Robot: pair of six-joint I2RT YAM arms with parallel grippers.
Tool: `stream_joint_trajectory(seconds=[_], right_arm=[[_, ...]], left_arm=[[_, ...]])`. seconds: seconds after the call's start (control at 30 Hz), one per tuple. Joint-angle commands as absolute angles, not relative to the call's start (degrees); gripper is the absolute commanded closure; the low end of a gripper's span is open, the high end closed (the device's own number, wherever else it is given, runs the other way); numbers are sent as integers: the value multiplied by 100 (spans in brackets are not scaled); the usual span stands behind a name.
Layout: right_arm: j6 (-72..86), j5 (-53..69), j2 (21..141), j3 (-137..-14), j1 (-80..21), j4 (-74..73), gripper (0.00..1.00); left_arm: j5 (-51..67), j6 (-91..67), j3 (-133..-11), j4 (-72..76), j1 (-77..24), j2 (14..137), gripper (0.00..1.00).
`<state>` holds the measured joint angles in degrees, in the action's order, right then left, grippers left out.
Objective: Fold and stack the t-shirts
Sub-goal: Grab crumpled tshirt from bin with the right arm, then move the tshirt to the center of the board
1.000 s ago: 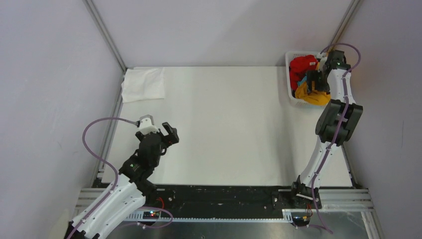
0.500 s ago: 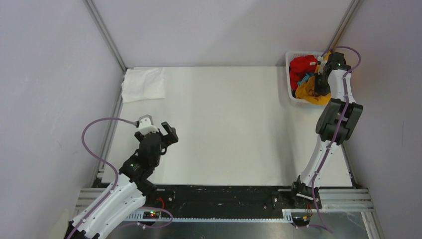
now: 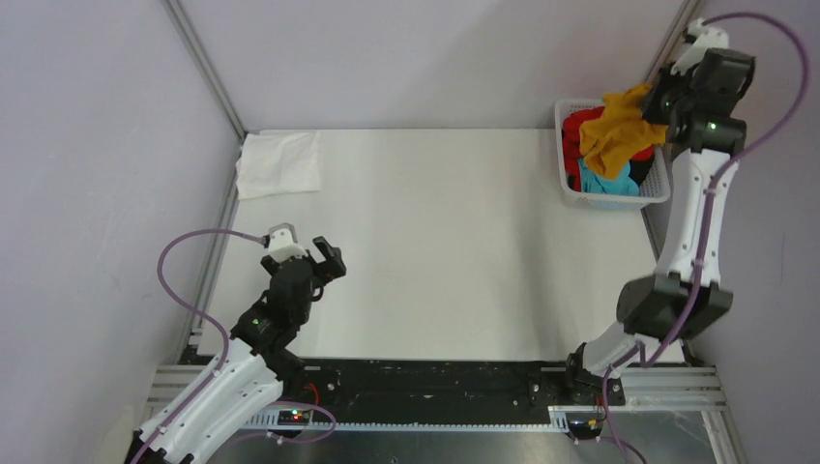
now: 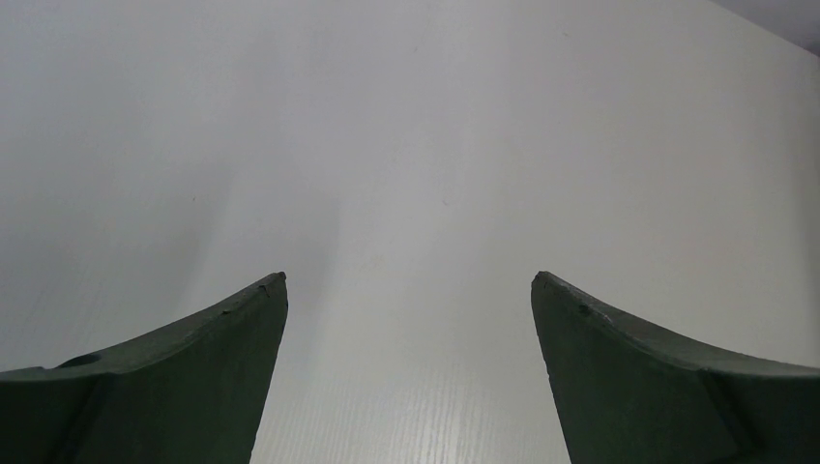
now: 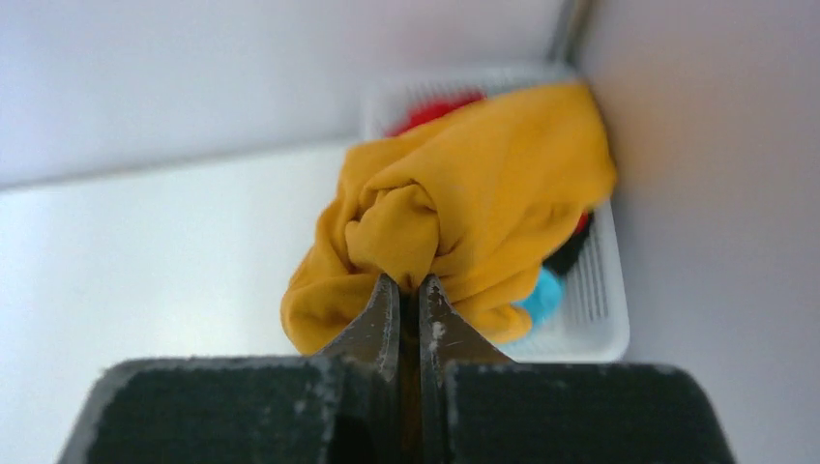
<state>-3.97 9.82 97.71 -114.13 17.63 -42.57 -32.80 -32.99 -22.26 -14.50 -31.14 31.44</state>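
Mustard shirt [image 3: 619, 135]: a crumpled bunch hanging above the basket [image 3: 638, 198], over its far right corner. Its lowest folds dangle over the cloth inside, and I cannot tell whether they touch.
Other shirts: the red shirt [image 3: 580, 130] and the turquoise shirt [image 3: 604, 184] lie in the basket. The white shirt [image 3: 278, 162] lies flat on the table [image 3: 435, 251], well apart to the basket's left.
Shirt from pincer: it hangs straight off the fingertips of the right gripper [image 5: 406, 285] and drops toward the basket. Its long axis is roughly vertical, with no clear hem or sleeve showing.
Nearer arm: the right one, which is already holding the shirt.
Right pincer: fingers pressed together on one thick fold of mustard cloth, no gap to see.
Left pincer: the left gripper [image 4: 408, 280] is spread wide and holds nothing. It sits over bare table, far from the basket on the near left side.
Next move, as I judge it: carry the bunch left of the basket onto open table, watching that a trailing fold doesn't snag the rim.
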Motion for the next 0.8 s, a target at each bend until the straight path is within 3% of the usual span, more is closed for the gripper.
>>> stream_joint_trajectory(seconds=[0.0,0.17,0.33,0.5,0.6,0.77], right_arm=[[107,1652,8563,-11627,1211,-3172,100],[418,1695,7704,-11600,-10,-2842,100],[687,2665,7354,-11369,-1256,-2942,100],[691,2948,6956,-10115,-2618,-2533,100],[749,2545,6763,-9370,-3251,-2431,100],[1216,1086,6359,-7732,-3354,-2016,100]], left_arm=[[-3335,-3324,-2396,-1369,-3138,3137,0],[-3149,-3343,-2390,-1363,-3137,2965,0],[-2775,-3386,-2423,-1372,-3138,2700,0],[-2464,-3488,-2443,-1466,-3138,2314,0],[-2412,-3599,-2482,-1712,-3138,2147,0],[-2412,-3825,-2362,-1986,-3138,1926,0]])
